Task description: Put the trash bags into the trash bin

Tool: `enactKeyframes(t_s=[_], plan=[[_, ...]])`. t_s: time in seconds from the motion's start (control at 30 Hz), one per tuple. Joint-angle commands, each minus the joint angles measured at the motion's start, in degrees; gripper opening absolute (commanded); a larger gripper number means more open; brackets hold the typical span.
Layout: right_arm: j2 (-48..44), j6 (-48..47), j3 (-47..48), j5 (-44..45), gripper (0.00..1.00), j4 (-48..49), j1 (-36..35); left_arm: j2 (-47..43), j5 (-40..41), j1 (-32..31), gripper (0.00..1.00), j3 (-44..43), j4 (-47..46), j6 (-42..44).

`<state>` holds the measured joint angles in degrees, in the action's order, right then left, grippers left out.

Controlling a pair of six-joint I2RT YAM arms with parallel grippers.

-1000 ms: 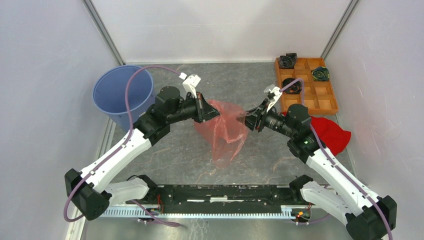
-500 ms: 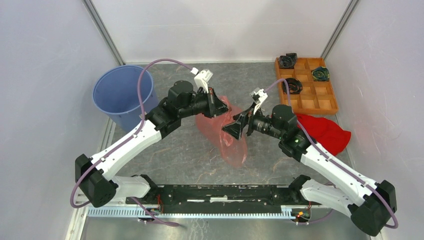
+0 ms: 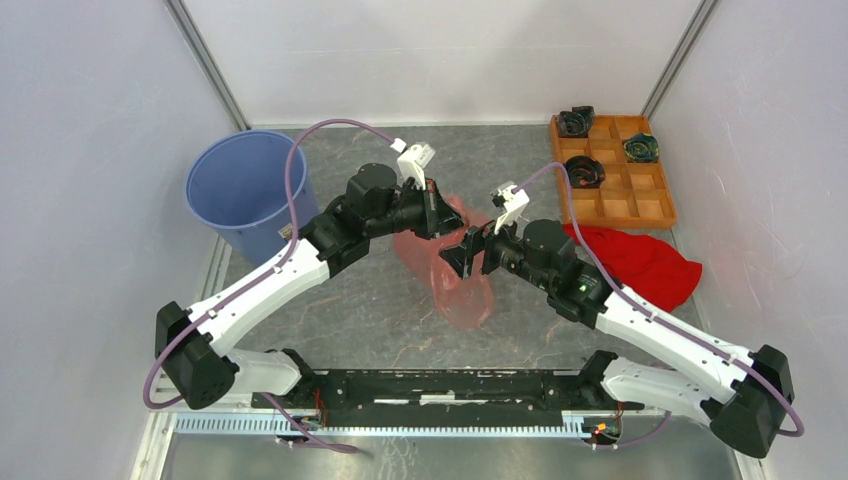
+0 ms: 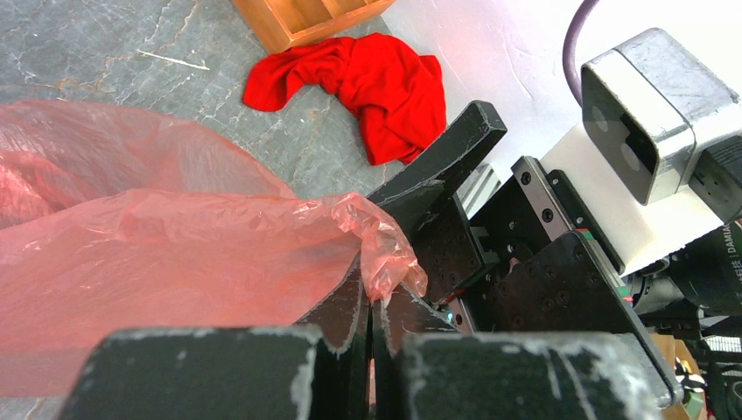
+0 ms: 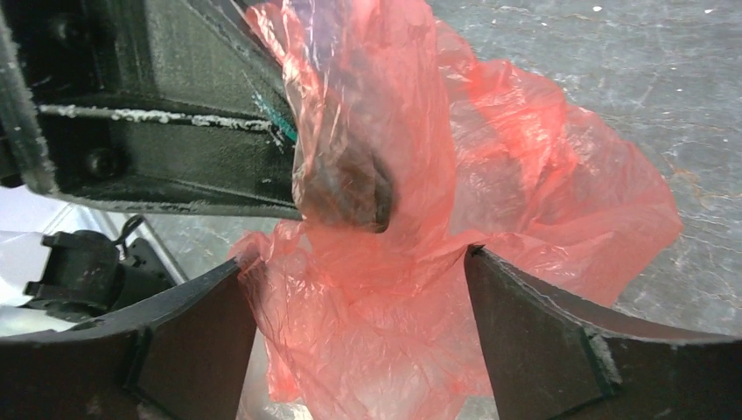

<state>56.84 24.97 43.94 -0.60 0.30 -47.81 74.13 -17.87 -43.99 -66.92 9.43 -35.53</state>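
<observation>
The translucent red-pink trash bag (image 3: 452, 280) hangs crumpled in mid-table between my two grippers. My left gripper (image 3: 447, 213) is shut on the bag's top edge; in the left wrist view the film (image 4: 175, 254) bunches out from the closed fingertips (image 4: 372, 302). My right gripper (image 3: 462, 253) faces it from the right, open. In the right wrist view the bag (image 5: 376, 297) hangs between the two spread fingers (image 5: 525, 324), and the left gripper's tip shows through the film. The blue trash bin (image 3: 243, 190) stands upright at the far left, apart from both arms.
An orange compartmented tray (image 3: 614, 170) with dark parts sits at the far right. A solid-red cloth (image 3: 640, 262) lies just in front of it, also in the left wrist view (image 4: 367, 83). White walls close in the table on three sides.
</observation>
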Motion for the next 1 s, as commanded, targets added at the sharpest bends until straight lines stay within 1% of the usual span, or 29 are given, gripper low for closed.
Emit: enactKeyframes(t_s=[0.0,0.23,0.27,0.3,0.37,0.4,0.47,0.5,0.53,0.6,0.7,0.77,0.8,0.87,0.9,0.93,0.97], plan=[[0.98,-1.89,1.87,5.53,0.85,2.96,-1.12,0.39,0.63,-0.65,0.03,-2.52,-0.91,-1.55],[2.45,-2.71,-0.16,4.58,0.72,8.43,-1.21,-0.09,0.74,-0.84,0.09,-2.06,-0.10,-1.61],[2.72,-2.85,-0.30,4.39,0.70,8.91,-1.21,-0.16,0.76,-0.84,0.09,-2.00,0.13,-1.57],[2.96,-3.02,-0.43,4.21,0.65,9.36,-1.23,-0.23,0.70,-0.83,0.11,-1.99,0.39,-1.44],[3.12,-3.37,-0.75,3.79,0.49,10.44,-1.23,-0.57,0.66,-0.82,0.17,-2.12,1.23,-0.90],[3.06,-3.44,-1.07,3.54,0.38,11.27,-1.23,-0.78,0.64,-0.79,0.23,-2.08,1.70,-0.51],[2.85,-3.78,-1.90,3.69,0.17,12.78,-1.23,-1.59,1.06,-0.81,0.40,-2.36,3.56,0.80],[2.76,-3.79,-2.14,3.95,0.04,12.88,-1.30,-2.14,1.73,-0.83,0.48,-2.67,4.78,1.60],[2.58,-3.91,-2.42,4.28,0.01,12.62,-1.23,-3.03,2.91,-0.84,0.56,-3.07,6.54,2.61],[2.27,-3.81,-3.08,5.14,0.01,11.70,-1.23,-5.61,5.92,-0.79,0.72,-3.25,9.63,4.17],[1.17,-3.92,-3.85,6.34,0.01,9.55,-1.21,-11.49,10.91,-0.77,0.91,-2.71,14.03,6.60],[0.20,-4.53,-3.95,7.91,0.01,7.60,-1.19,-14.41,14.81,-0.75,0.96,-3.01,18.46,8.76],[-0.40,-4.90,-4.09,8.95,0.01,6.69,-1.22,-15.46,17.08,-0.75,0.97,-3.46,20.02,9.52],[-1.79,-5.75,-4.45,10.55,0.01,4.76,-1.23,-16.19,23.25,-0.75,0.97,-5.50,26.12,12.10],[-2.73,-6.26,-4.63,11.39,0.01,3.89,-1.21,-15.95,28.72,-0.75,0.97,-6.95,29.26,13.25],[-3.51,-6.65,-4.78,12.01,0.01,3.17,-1.21,-15.38,31.44,-0.74,0.97,-8.54,32.11,14.41],[-4.42,-7.29,-4.98,12.63,0.01,2.61,-1.16,-14.52,37.73,-0.63,0.97,-10.17,35.06,15.66]])
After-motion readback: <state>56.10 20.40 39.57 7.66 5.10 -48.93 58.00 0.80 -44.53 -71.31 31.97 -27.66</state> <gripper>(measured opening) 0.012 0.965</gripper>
